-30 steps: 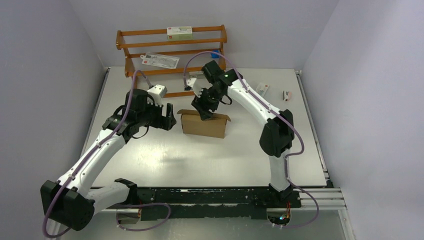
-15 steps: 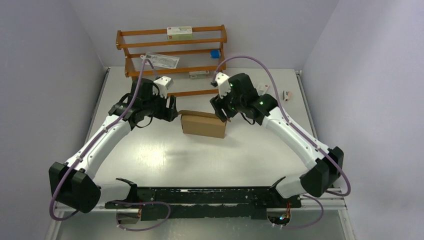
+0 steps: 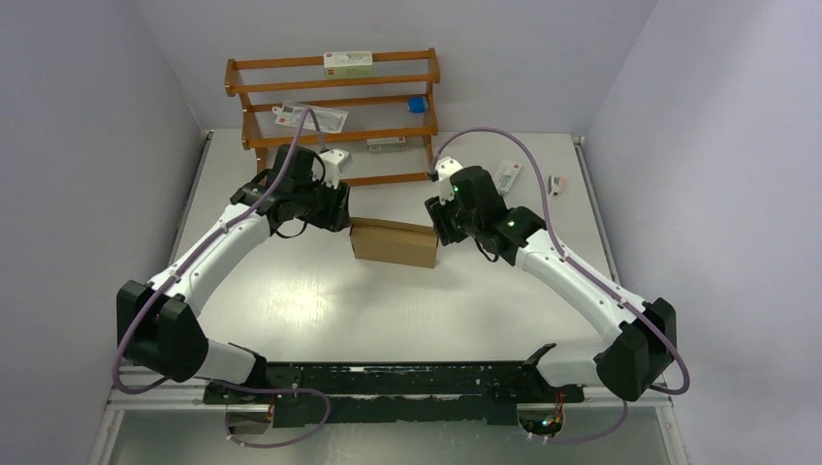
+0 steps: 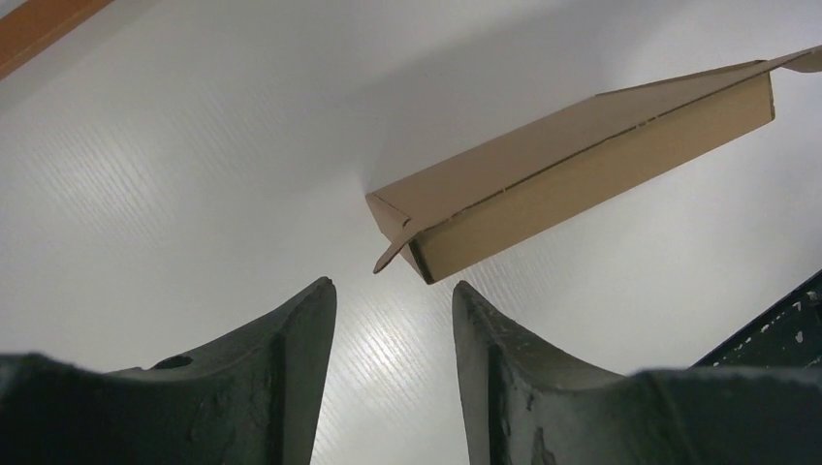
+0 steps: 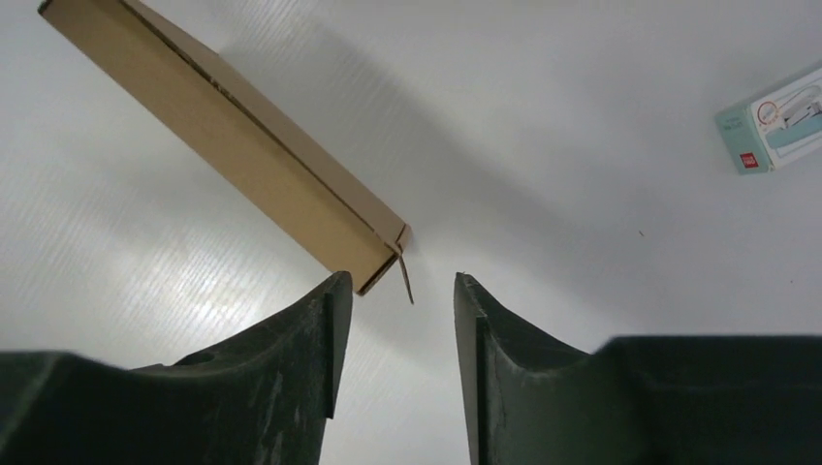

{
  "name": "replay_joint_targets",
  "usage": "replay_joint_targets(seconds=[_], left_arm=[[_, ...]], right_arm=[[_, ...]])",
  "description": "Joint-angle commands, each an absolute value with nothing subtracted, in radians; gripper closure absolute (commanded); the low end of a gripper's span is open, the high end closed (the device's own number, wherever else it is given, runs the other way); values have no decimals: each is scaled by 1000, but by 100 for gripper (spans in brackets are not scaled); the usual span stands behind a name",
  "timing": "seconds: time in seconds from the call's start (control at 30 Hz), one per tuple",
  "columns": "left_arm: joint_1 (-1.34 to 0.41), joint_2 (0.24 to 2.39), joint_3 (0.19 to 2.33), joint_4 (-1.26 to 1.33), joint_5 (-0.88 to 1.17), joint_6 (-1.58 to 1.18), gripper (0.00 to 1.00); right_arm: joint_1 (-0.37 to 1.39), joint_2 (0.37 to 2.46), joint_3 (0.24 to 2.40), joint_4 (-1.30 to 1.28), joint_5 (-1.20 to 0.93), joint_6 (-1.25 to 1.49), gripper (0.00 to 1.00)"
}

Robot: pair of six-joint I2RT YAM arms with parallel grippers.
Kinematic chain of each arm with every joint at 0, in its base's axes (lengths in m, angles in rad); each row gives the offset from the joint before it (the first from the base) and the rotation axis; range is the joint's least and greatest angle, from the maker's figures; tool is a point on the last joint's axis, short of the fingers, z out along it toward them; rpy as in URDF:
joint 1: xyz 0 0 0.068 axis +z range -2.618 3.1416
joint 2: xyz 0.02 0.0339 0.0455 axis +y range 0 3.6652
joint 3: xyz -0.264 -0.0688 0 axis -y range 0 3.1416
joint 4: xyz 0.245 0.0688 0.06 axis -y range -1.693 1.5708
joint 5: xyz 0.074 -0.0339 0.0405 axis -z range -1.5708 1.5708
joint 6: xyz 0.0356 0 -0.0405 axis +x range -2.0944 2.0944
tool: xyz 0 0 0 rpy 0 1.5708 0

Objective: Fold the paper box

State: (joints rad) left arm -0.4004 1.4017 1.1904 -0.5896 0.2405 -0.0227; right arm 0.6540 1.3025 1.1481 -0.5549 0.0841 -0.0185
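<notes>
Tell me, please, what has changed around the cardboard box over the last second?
The right gripper left the top of the paper box and swung out to its right end; the box, its lid already down then, still has its end flaps sticking out. The left gripper shifted slightly toward the rack, by the box's left end. Both are open, holding nothing. The box's spot, the rack and the small cartons are unchanged.

Right gripper (image 5: 399, 283) swung beside the paper box (image 3: 393, 242) (lid seemingly closed).

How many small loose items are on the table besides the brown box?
2: a printed carton at the far right, and a smaller item right of it. More may be hidden.
</notes>
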Motion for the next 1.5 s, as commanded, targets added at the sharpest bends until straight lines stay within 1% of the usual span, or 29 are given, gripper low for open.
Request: replay_joint_targets(seconds=[0.0,0.23,0.37,0.63,0.8,0.97,1.1,1.27,1.4,1.47], left_arm=[[-414,1429,1235,-608,270,-12,48],[-417,1477,1268,-631,271,32,52],[-417,1484,1276,-629,290,32,54],[-420,1493,1284,-634,308,35,61],[-423,1513,1290,-648,306,41,62],[-426,1517,1297,-646,312,40,67],[-432,1523,1309,-654,318,38,72],[-441,1515,1308,-648,325,27,77],[-455,1498,1298,-643,318,7,79],[-463,1485,1288,-634,312,-30,81]], right_arm=[[655,1327,1134,-491,112,-3,55],[655,1356,1131,-492,90,-8,66],[655,1357,1127,-509,112,-11,69],[654,1361,1114,-525,118,-9,75],[654,1370,1105,-518,118,-9,77],[654,1375,1106,-511,115,-10,80],[654,1380,1103,-512,122,-14,89],[656,1382,1108,-513,120,-2,95],[655,1385,1116,-517,118,48,100],[655,1388,1120,-522,117,66,100]])
